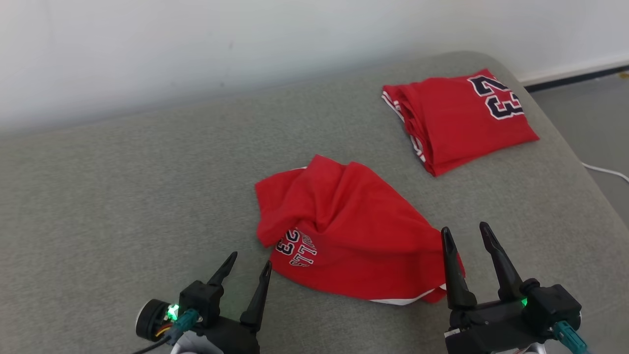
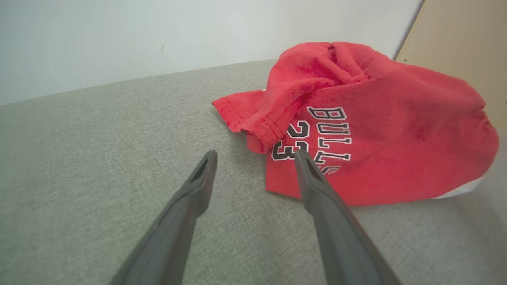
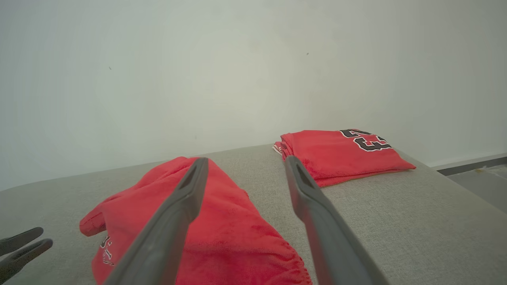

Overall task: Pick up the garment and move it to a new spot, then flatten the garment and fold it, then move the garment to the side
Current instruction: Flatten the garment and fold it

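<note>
A crumpled red garment (image 1: 344,226) with black-and-white lettering lies bunched in the middle of the grey padded surface (image 1: 123,196). My left gripper (image 1: 249,260) is open just short of its near left corner, nothing between the fingers. In the left wrist view the garment (image 2: 396,130) lies ahead and to the right, with the left gripper (image 2: 255,152) open at its printed edge. My right gripper (image 1: 464,228) stands open over the garment's near right end. In the right wrist view the garment (image 3: 229,229) lies below the open right gripper (image 3: 245,159).
A second red garment (image 1: 457,118), neatly folded and showing a number, rests at the far right corner, also the folded garment (image 3: 336,154) in the right wrist view. The surface's right edge drops to a floor with a white cable (image 1: 604,169). A pale wall runs behind.
</note>
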Robot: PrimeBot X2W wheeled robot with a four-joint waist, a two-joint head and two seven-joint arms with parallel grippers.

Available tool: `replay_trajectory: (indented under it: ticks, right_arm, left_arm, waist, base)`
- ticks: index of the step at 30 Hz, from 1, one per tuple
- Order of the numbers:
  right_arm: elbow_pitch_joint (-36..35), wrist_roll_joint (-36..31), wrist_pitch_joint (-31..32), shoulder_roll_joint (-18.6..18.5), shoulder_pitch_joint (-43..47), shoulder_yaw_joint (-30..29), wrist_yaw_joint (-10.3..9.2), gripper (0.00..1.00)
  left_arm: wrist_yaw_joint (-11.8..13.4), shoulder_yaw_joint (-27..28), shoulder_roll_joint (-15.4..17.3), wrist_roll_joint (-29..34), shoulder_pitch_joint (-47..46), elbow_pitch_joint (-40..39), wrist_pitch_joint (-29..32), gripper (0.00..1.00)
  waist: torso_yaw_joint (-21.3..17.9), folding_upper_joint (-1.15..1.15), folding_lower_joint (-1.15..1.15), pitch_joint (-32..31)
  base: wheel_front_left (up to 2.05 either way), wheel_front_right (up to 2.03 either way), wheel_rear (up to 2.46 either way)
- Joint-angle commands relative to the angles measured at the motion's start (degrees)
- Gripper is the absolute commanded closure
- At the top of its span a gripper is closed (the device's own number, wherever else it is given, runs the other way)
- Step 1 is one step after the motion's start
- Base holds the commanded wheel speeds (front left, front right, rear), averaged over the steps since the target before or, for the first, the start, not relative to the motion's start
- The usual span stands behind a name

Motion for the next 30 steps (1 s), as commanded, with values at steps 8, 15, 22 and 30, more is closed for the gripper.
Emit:
replay_trajectory:
  ticks: [8, 15, 22, 30]
  right_arm:
    - [0.28, 0.40, -0.02, 1.45, -1.23, -0.18, -0.15, 0.00]
    - [0.43, 0.11, -0.03, 1.75, -1.22, -1.03, -0.15, 0.00]
    - [0.01, -0.31, -0.02, 1.86, -0.03, -2.41, -0.15, 0.00]
    - [0.69, -0.43, -0.03, 1.86, 1.23, -2.77, -0.15, 0.00]
  left_arm:
    - [0.13, -4.80, 1.88, -4.01, -7.09, 8.65, -0.17, 0.00]
    - [0.12, -8.36, 1.64, -7.34, -10.13, 13.11, -0.17, 1.00]
    - [0.30, -5.51, 2.34, -7.03, -8.95, 8.55, -0.18, 1.00]
    - [2.39, -0.30, 3.65, -5.04, 0.21, -3.51, -0.17, 1.00]
  waist:
    - [-6.65, -0.01, 0.00, 4.75]
    - [-7.51, -0.01, 0.00, 5.09]
    - [-3.85, -0.01, 0.00, 3.56]
    - [5.04, -0.01, 0.00, 0.57]
  base:
    - [0.00, 0.00, 0.00]
    - [0.00, 0.00, 0.00]
    - [0.00, 0.00, 0.00]
    - [0.00, 0.00, 0.00]
